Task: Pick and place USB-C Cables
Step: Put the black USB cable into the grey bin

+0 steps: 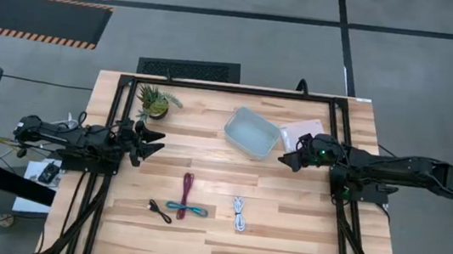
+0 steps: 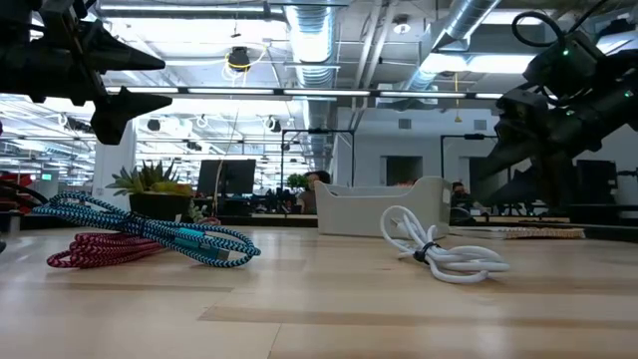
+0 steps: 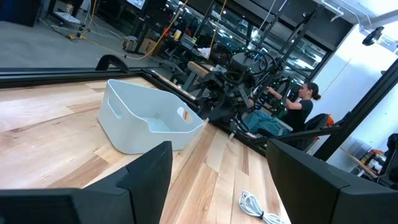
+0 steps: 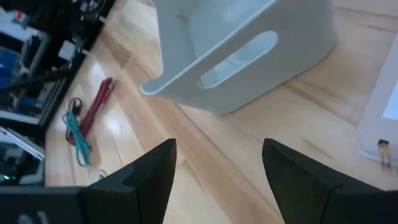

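Four small cable bundles lie on the table's near middle: black, teal, maroon-red crossing the teal one, and white-grey. The low view shows the teal, maroon-red and white-grey bundles flat on the wood. The pale grey bin stands toward the far middle. My left gripper hovers open at the table's left, above the surface. My right gripper hovers open just right of the bin, holding nothing.
A small potted plant stands far left near my left gripper. A flat white packet lies right of the bin. A black metal frame borders the table's far side and flanks. People sit at desks beyond the table.
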